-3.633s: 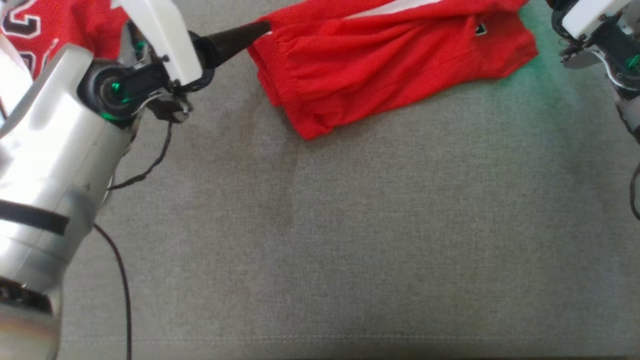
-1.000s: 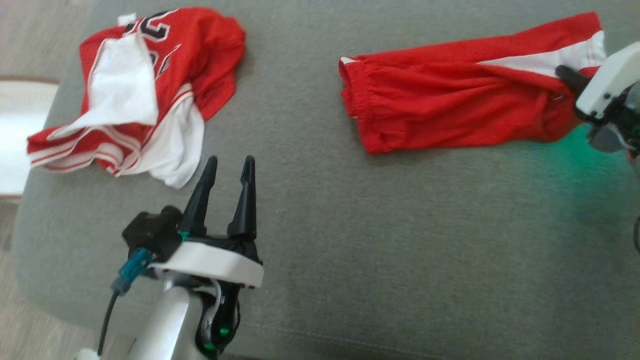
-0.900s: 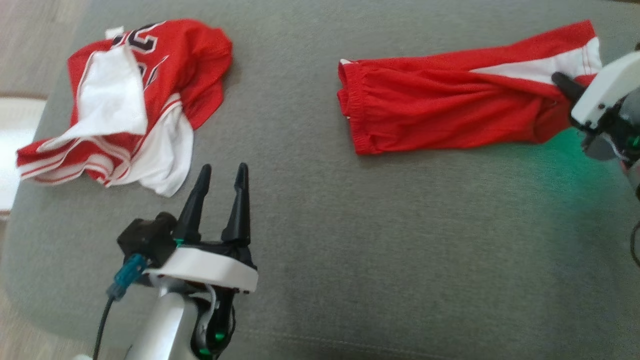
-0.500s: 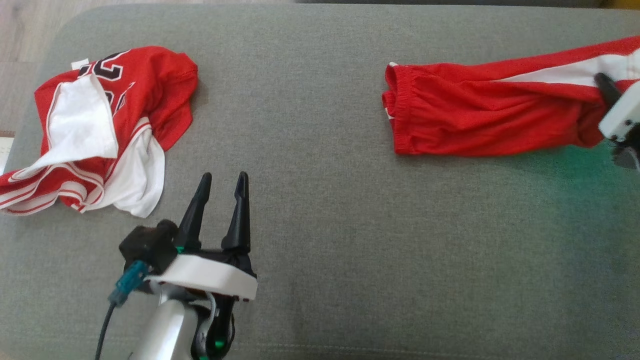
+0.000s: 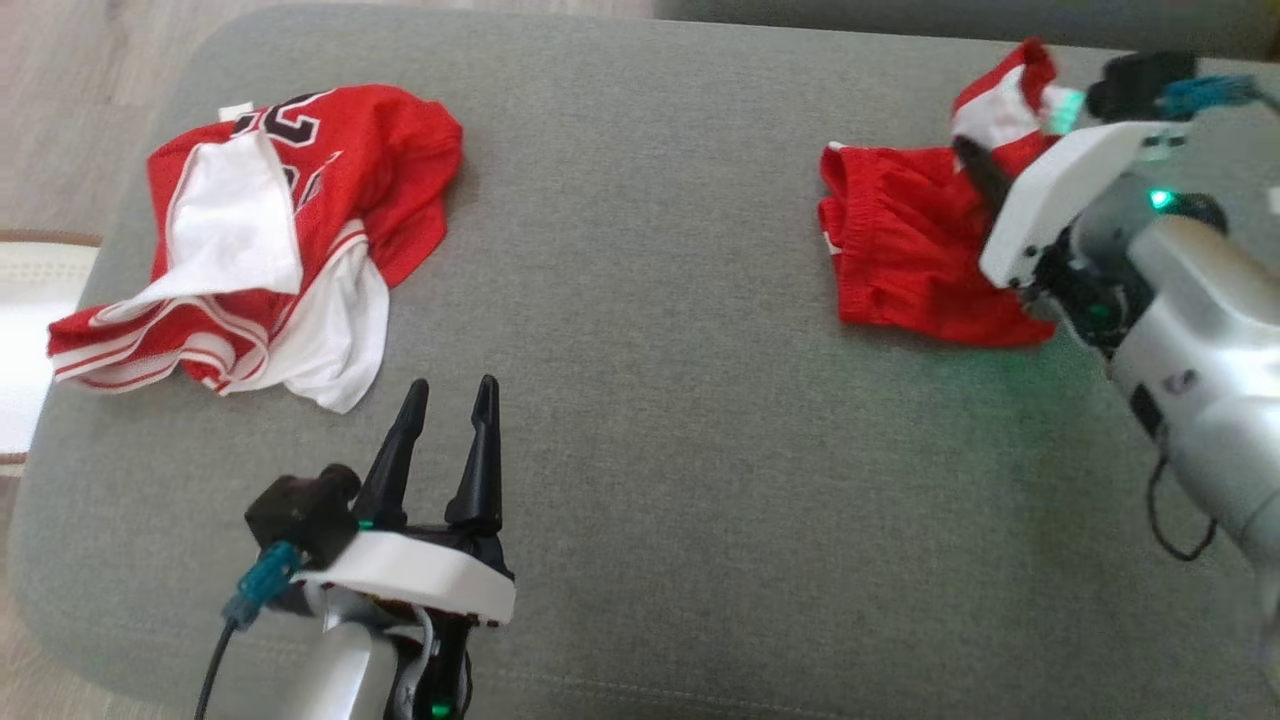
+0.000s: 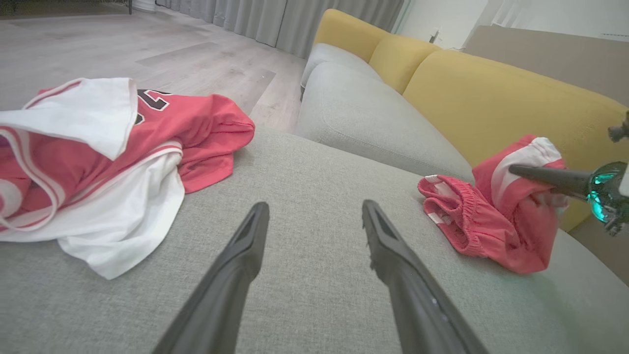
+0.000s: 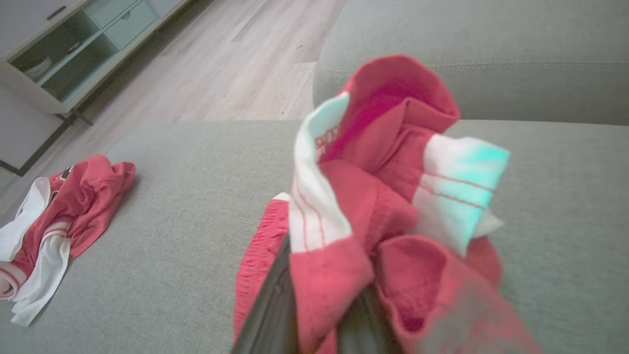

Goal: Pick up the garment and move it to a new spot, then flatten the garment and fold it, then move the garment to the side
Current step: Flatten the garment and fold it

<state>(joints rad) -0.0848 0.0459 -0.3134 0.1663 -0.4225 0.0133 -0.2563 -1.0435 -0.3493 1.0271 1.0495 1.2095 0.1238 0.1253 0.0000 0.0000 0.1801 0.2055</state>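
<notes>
The garment, red shorts (image 5: 900,265) with white side panels, lies bunched on the grey cushion at the far right. My right gripper (image 5: 968,152) is shut on its leg end, which is lifted and doubled back above the elastic waistband. In the right wrist view the cloth (image 7: 383,206) drapes over the dark fingers (image 7: 272,305) and hides their tips. The left wrist view shows the shorts (image 6: 471,221) at right with the right gripper (image 6: 516,170) pinching them. My left gripper (image 5: 453,390) hovers open over bare cushion near the front, its fingers spread wide around nothing (image 6: 314,206).
A crumpled red and white jersey (image 5: 300,200) lies at the cushion's left end, just beyond my left gripper. The grey cushion (image 5: 640,400) ends at wooden floor (image 5: 60,100) on the left. A yellow sofa back (image 6: 491,93) rises behind. A cabinet (image 7: 73,44) stands across the floor.
My right gripper has lifted the shorts' leg end and carried it left over the waistband, so the stretched-out garment is now bunched. The head camera has shifted. The left gripper stays open.
</notes>
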